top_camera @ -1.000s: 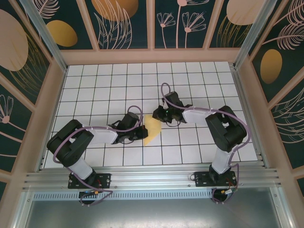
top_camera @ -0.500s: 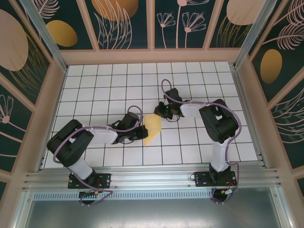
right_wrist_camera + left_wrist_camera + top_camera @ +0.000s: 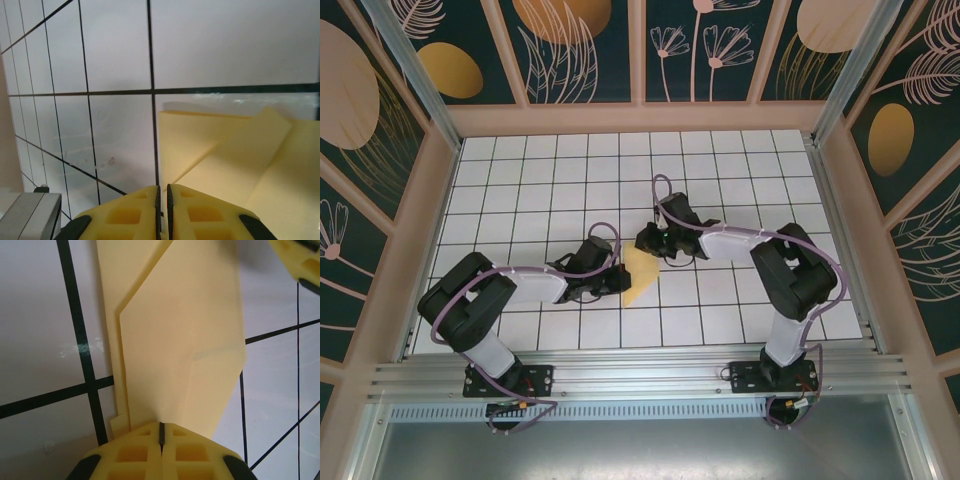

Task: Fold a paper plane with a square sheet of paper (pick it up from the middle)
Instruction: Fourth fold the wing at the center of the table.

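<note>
The sheet of paper (image 3: 642, 276) is pale yellow and lies folded into a narrow pointed shape on the white grid table (image 3: 540, 190), near the middle. My left gripper (image 3: 618, 281) is at its left side, shut on the folded paper (image 3: 180, 340); the layers run straight into the closed jaws (image 3: 161, 426). My right gripper (image 3: 645, 241) hovers at the paper's far tip. Its jaws (image 3: 161, 187) are nearly together with a thin slit between them, right over the paper's left edge (image 3: 240, 150). One right fingertip (image 3: 300, 260) shows beside the paper in the left wrist view.
Black grid lines cross the table. Wooden rails (image 3: 630, 118) and patterned wall panels enclose it on three sides. An aluminium frame (image 3: 640, 375) runs along the near edge, where both arm bases are bolted.
The right gripper has shifted a little left, toward the paper's far tip, and its forearm swung. The left gripper and the paper have stayed put.
</note>
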Available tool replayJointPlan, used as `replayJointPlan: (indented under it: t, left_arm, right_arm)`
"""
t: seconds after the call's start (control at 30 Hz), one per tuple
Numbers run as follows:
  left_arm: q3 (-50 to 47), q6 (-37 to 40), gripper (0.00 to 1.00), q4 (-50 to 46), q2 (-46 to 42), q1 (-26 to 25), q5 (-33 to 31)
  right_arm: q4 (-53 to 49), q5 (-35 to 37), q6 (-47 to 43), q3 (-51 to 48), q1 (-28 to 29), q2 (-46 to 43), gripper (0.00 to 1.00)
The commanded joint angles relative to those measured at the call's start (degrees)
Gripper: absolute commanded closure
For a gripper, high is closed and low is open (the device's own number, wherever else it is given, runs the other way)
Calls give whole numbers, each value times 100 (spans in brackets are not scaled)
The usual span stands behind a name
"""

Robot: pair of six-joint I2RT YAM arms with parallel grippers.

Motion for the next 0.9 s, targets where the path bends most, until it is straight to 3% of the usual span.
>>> replayJointPlan:
  t: [0.0,0.3,0.5,0.87]
  left_arm:
    - [-159,-21,98,-653,-74,9,-12]
    - [-71,35,94,-931,-618,14,-12]
    - [-14,-8,90,-701,-992,9,558]
    - [6,9,91,-634,-318,-26,812]
  right_arm:
    - [257,25,219,-84,15,229,85]
    - [404,84,345,-267,23,760,91]
    - [488,102,393,-385,41,760,91]
    - [433,132,376,-358,51,798,91]
